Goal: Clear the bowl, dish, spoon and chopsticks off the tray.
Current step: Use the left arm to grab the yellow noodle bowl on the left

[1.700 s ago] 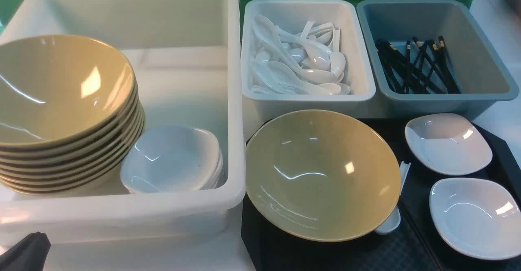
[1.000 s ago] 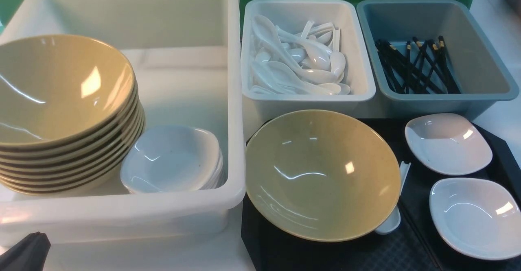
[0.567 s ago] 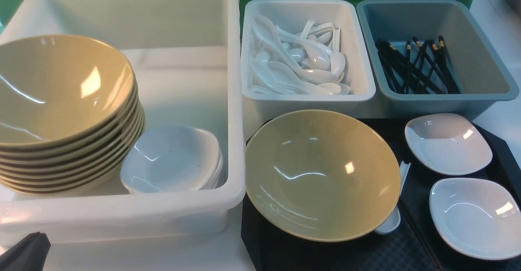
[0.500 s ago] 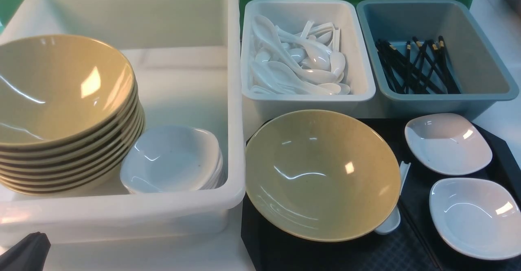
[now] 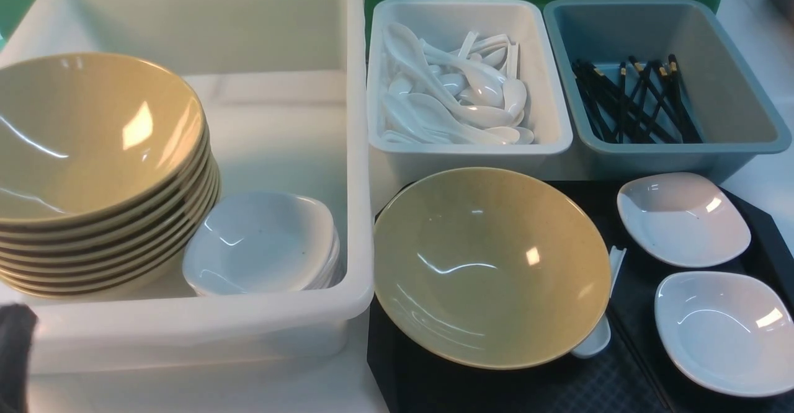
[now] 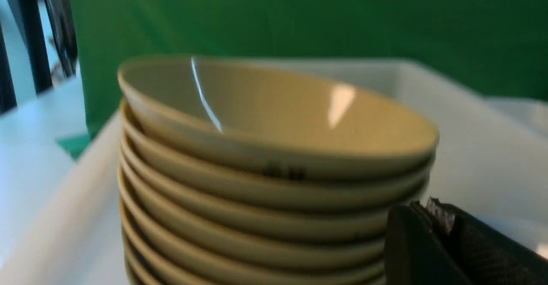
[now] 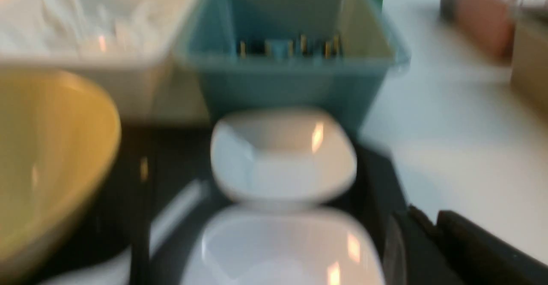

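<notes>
Nothing looks cleared yet, I judge: the bowl (image 5: 490,264), spoon (image 5: 594,340), chopsticks (image 5: 642,366), far dish (image 5: 682,217) and near dish (image 5: 726,332) all lie on the tray (image 5: 422,388). My left gripper (image 6: 424,216), off the tray, is clenched and empty; I cannot tell the right gripper's state.

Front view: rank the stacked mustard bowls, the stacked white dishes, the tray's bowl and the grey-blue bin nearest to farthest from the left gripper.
1. Stacked mustard bowls: white bin's left, beside the left gripper.
2. Stacked white dishes: same bin, rightward.
3. Bowl: on the tray, centre.
4. Grey-blue bin: back right.
</notes>
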Action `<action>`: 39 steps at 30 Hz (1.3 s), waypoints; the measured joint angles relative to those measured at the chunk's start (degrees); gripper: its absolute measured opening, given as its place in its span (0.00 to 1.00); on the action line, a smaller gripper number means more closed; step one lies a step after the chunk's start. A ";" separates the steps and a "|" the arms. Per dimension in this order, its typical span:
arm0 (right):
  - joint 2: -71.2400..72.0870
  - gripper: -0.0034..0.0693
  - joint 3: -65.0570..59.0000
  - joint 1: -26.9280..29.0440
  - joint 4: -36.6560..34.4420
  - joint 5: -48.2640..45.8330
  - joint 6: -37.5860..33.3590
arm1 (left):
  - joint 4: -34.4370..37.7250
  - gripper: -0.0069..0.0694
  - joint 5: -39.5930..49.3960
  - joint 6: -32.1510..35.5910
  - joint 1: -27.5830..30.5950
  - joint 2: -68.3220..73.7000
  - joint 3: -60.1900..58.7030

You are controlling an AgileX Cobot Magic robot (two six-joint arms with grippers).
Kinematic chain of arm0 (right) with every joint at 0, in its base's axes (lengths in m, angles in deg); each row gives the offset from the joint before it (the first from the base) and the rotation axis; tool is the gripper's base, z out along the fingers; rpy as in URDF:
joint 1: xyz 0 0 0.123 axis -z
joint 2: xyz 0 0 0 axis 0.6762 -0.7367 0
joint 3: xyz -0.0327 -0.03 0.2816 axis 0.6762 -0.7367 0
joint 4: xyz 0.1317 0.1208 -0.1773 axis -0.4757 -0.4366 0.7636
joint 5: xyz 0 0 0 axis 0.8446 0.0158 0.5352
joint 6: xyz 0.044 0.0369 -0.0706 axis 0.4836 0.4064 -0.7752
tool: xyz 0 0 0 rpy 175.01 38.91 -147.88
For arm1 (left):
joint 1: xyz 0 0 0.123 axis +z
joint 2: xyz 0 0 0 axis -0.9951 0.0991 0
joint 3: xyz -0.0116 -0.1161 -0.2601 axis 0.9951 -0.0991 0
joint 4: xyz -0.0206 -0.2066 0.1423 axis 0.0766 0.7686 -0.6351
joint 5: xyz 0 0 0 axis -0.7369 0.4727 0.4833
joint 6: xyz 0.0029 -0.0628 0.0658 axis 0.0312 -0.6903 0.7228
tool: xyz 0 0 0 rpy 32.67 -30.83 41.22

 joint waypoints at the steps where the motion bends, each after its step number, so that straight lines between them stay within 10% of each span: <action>1: 0.00 0.21 0.00 0.00 0.00 3.46 -0.16 | 0.00 0.08 -3.86 0.00 0.00 0.00 0.00; 9: 0.00 0.22 0.00 0.00 0.19 37.46 1.14 | 0.00 0.08 -24.72 0.00 0.00 0.00 0.00; 16: 0.00 0.23 0.05 0.00 0.25 43.71 18.90 | 4.53 0.08 -35.65 -6.27 0.00 0.00 0.43; 33: -11.22 0.11 28.75 0.00 0.25 -1.29 -1.43 | 5.89 0.08 -13.84 3.07 0.00 22.70 36.53; 39: -12.73 0.11 29.24 -1.02 0.25 -21.98 -2.85 | 6.21 0.08 20.74 0.36 0.00 36.15 50.39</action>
